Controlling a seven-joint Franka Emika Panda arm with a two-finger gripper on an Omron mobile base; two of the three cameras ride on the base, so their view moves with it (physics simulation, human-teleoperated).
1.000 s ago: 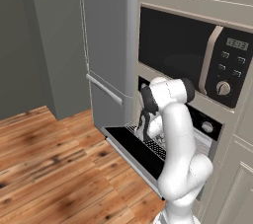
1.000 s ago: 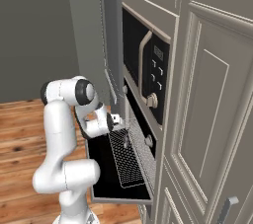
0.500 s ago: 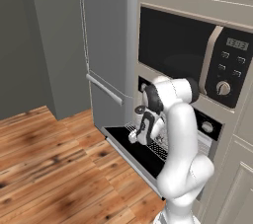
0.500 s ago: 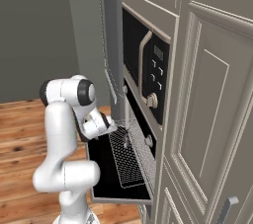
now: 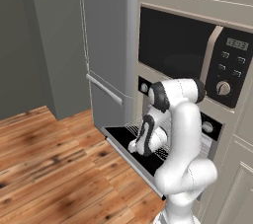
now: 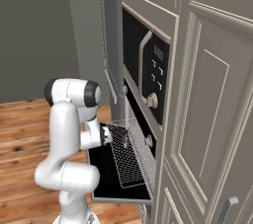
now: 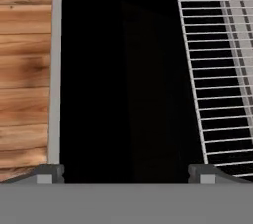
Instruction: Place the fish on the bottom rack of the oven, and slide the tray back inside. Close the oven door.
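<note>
Now that the arm has dropped lower than a second ago, the claw (image 7: 126, 171), spread and empty, hangs over the oven door (image 7: 123, 80) beside the pulled-out bottom rack (image 7: 217, 70).

Arm folded low; gripper (image 7: 125, 171) jaws wide, nothing held.

- No word, brand or number could be read anywhere in the views.
- The microwave (image 5: 188, 55) carried a small display (image 5: 238, 44) at the top of its control panel, near the panel's upper right corner; its digits were too blurred to make out.
- The keypad buttons (image 5: 231, 65) below that display bore pale marks, too small to read.
- In the right base view the same keypad (image 6: 157, 69) showed only pale specks.
</note>
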